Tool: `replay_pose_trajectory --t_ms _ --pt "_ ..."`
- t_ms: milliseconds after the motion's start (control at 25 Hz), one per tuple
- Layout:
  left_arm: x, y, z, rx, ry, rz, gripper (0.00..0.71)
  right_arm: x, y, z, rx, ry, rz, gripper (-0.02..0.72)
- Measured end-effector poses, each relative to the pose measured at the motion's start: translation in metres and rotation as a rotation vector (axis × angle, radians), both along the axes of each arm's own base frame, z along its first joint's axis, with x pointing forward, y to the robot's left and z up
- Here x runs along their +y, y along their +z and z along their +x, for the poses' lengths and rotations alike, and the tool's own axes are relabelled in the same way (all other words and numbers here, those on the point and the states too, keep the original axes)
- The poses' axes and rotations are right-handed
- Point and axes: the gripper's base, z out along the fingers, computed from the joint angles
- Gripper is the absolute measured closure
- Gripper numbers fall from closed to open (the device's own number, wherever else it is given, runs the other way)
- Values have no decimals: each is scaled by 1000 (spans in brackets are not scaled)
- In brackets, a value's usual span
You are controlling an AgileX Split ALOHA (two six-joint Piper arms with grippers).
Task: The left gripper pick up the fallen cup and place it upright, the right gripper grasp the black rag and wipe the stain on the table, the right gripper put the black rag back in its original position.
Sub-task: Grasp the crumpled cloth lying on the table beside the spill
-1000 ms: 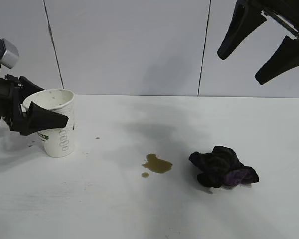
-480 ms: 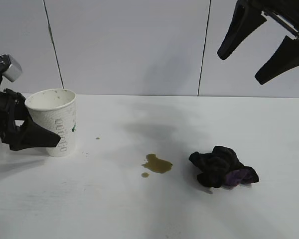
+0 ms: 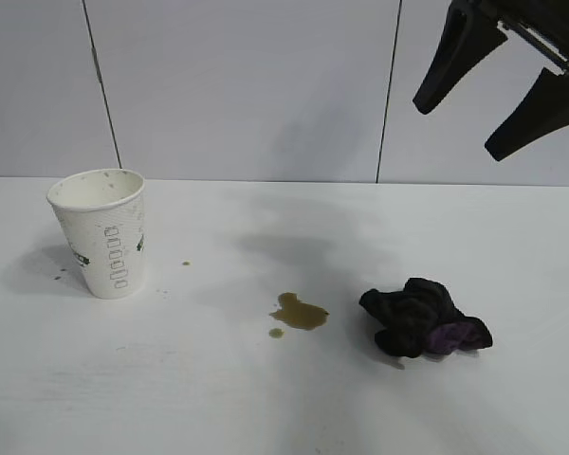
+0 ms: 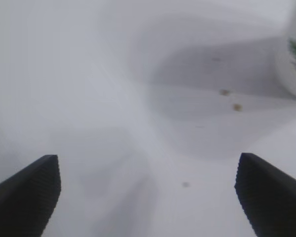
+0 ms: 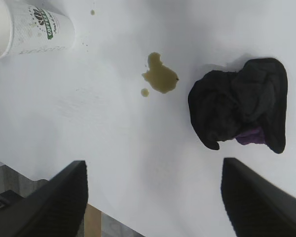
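The cup [image 3: 100, 232] stood upright near the left edge of the table [image 3: 266, 398], free of any grip. The left gripper [image 4: 148, 197] was spread wide and empty beside it. The right gripper [image 3: 498, 81] hung open, empty, above the rag [image 3: 422, 318], which lay just right of the stain [image 3: 299, 313].

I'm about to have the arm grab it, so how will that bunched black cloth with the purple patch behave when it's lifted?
The bunched black cloth with the purple patch will probably be floppy: it lies in loose folds and may droop and unfurl. It looks light for its size. Pinching a raised fold seems likelier to hold than its flat edge on the white tabletop.
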Motion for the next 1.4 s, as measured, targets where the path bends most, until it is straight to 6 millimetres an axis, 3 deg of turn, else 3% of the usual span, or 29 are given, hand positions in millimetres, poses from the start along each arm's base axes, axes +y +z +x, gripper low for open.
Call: replay_pose_trajectory --t_ms 120,280,400,520,720,920,1200,1400 --pt "9 59 -34 -181 81 -78 16 0 0 0 0 0 1 188" --pt "-19 124 -77 -316 -6 -121 16 0 0 0 0 0 2 188" --pt "-48 153 -107 -357 -120 -127 16 0 0 0 1 0 2 188" --pt "-78 165 -137 -337 -246 -123 16 0 0 0 1 5 1 188" --pt "-125 170 -191 -273 -482 -82 16 0 0 -2 14 13 2 188" --pt "-156 163 -250 -195 -685 13 16 0 0 -2 14 23 0 188" --pt "-167 142 -336 -242 -772 176 16 0 0 -2 10 29 -1 188" --pt "-160 101 -376 -290 -793 219 16 0 0 -2 10 29 -1 188"
